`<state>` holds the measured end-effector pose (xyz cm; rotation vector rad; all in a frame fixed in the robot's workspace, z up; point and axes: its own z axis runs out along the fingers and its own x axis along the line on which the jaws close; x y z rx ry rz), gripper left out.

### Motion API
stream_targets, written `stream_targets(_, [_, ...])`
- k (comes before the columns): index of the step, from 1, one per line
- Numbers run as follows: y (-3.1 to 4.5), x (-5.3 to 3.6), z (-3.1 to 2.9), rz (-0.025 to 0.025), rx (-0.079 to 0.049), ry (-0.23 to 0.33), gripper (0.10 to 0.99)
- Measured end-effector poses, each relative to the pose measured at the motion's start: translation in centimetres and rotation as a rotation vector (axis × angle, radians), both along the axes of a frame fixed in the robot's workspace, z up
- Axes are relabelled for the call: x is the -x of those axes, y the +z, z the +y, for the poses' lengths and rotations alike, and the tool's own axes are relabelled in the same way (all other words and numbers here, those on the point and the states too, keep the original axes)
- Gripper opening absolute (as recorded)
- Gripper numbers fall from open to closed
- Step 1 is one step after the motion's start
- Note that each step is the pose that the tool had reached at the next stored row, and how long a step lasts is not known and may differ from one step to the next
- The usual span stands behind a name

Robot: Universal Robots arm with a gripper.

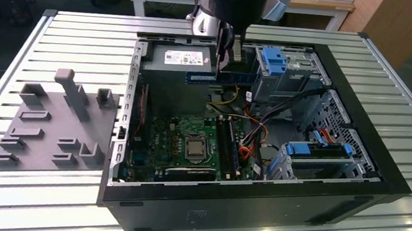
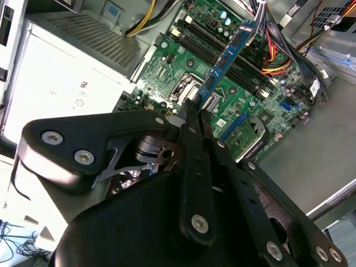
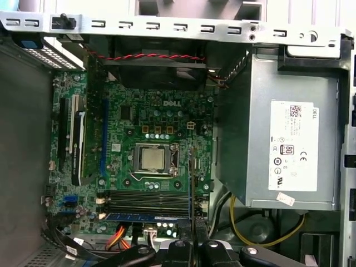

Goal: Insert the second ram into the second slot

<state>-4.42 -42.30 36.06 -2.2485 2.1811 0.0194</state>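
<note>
Open computer case beneath the gripper, with the second ram in its grasp.
The motherboard lies below the fingertips, which are closed tight on the blue stick; it hangs just under them, above the memory slots, unseated.

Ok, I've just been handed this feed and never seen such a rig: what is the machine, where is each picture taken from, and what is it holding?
It is one robot arm with a two-fingered hand. The exterior view looks from off the arm at an open computer case lying on a slatted table, with a grey fixture plate at that view's left. Both wrist views ride on the arm and look down at the green motherboard. The hand is shut on a thin blue memory stick, held above the board, not yet in a slot.
</note>
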Motion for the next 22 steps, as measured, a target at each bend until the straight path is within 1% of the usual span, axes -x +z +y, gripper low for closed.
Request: stream_targets(22, [-0.17,0.00,-0.72,0.0000,0.000,0.000,0.137])
